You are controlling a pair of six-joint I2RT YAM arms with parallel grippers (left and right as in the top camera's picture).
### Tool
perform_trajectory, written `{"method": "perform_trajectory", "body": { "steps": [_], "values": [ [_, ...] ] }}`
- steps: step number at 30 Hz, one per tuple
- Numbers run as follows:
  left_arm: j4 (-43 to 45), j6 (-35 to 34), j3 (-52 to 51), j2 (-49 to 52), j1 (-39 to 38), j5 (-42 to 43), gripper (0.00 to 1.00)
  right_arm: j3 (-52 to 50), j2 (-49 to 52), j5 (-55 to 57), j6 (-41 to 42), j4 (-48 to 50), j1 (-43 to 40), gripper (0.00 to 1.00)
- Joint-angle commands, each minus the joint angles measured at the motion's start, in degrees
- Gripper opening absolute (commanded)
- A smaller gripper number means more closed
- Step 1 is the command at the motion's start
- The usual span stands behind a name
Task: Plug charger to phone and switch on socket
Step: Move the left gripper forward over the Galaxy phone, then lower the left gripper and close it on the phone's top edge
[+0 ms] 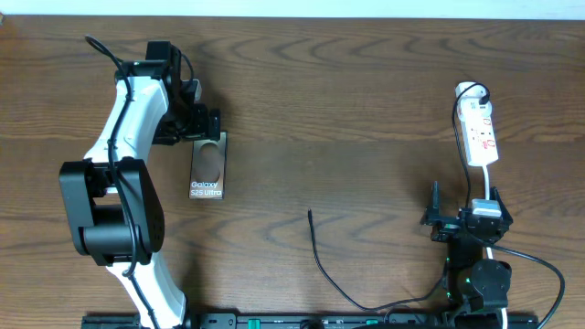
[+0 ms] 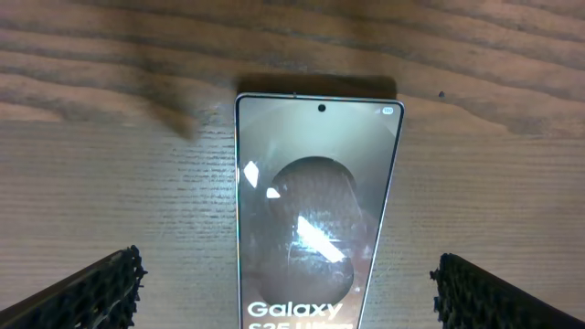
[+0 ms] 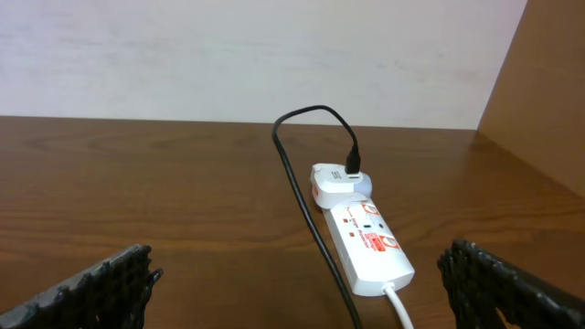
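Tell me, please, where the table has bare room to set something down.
The widest bare patch lies between phone and socket, above the charger. Crowded: around the phone, where the left gripper hovers, and below the socket, at the right gripper.

We see a dark brown wood-grain table (image 1: 366, 110), a white wall (image 3: 228, 55) behind its far edge, and a light brown board (image 3: 548, 91) standing at one side.

Phone (image 1: 207, 169) by L arm (image 1: 128, 119); socket (image 1: 479, 135) far R; charger (image 1: 314, 249) tip loose btwn them.
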Motion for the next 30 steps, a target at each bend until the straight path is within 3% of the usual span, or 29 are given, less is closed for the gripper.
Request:
{"method": "perform_trajectory", "body": {
  "steps": [1,5,12,30],
  "values": [
    [-0.26,0.0,-0.15,0.04,0.02,-0.35,1.0,-0.04,-0.31,-0.09,-0.55,-0.28,0.39,0.99],
    [-0.24,0.02,-1.16,0.09,-0.13,-1.01,1.0,-0.04,-0.31,-0.09,-0.52,-0.31,0.39,0.99],
    [1.07,0.13,-5.25,0.09,-3.08,-9.94,1.0,-0.04,-0.31,-0.09,-0.52,-0.28,0.39,0.99],
    [5.53,1.07,-10.08,0.09,-5.92,-8.22,1.0,-0.04,-0.31,-0.09,-0.55,-0.28,0.39,0.99]
  ]
}}
